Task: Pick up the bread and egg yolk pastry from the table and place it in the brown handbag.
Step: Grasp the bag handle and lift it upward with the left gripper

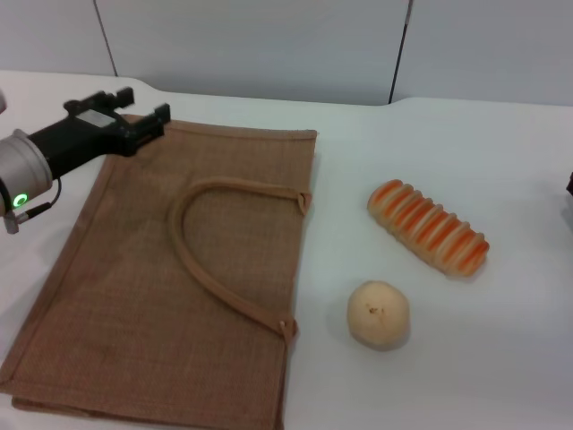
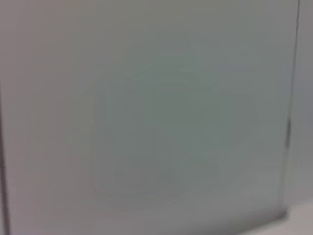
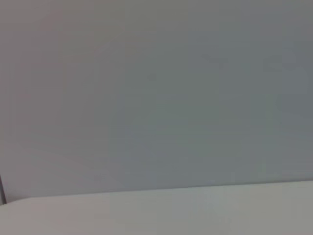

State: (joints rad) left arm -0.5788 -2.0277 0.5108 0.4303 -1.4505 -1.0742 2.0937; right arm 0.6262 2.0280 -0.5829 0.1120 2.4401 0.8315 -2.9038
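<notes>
The brown handbag point(image 1: 170, 278) lies flat on the white table point(image 1: 483, 358), with one looped handle point(image 1: 201, 260) resting on top of it. The striped bread point(image 1: 428, 227) lies to the right of the bag. The round pale egg yolk pastry point(image 1: 378, 313) sits nearer me, just in front of the bread. My left gripper point(image 1: 143, 104) hovers at the bag's far left corner, fingers apart and holding nothing. Only a dark sliver of my right arm point(image 1: 569, 184) shows at the right edge. Both wrist views show only wall and table.
A grey panelled wall point(image 1: 269, 45) stands behind the table. The bag fills the left half of the table, and the two food items lie apart from each other on the right half.
</notes>
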